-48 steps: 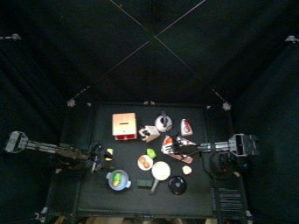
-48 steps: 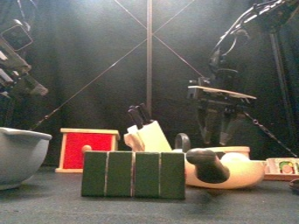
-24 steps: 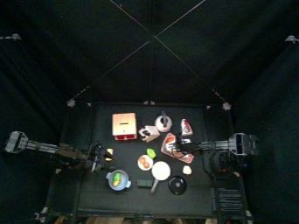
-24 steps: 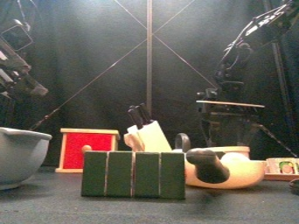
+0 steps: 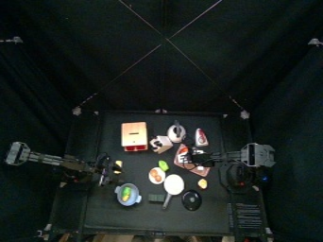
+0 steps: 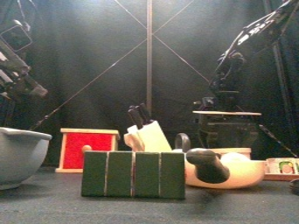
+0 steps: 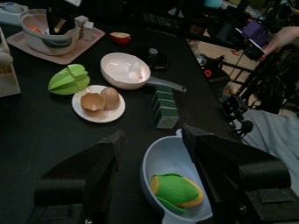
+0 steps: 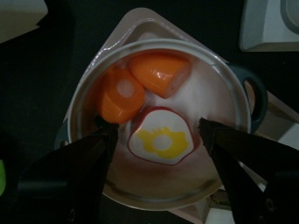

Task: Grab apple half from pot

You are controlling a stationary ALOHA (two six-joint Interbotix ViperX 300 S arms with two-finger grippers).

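Hanging directly over the pot [image 8: 107, 179], the right gripper [image 8: 160, 131] pointed straight down into it, and its wrist view looked past both jaws onto the pale inside of the vessel. What I took for the apple half [image 8: 162, 142], a white round piece with a yellow star-shaped middle, lay cut face up on the pot's floor, right between the two jaws and below them. It looked about round from above, so no long axis favoured one wrist turn over another. Two orange pieces [image 8: 140, 83] lay just beside it, touching or nearly touching its edge on the side away from the jaws' roots. The right jaws stood at their widest, one on each side of the white piece, gripping and touching nothing. The coming move seemed to need only a straight descent, with care not to catch the orange neighbours or the pot's wall. In the top view, this arm was plainly the nearer one. The left gripper [image 7: 152, 136] rested well apart at the table's left side, beside a blue-grey bowl [image 7: 149, 166], jaws parted and empty.
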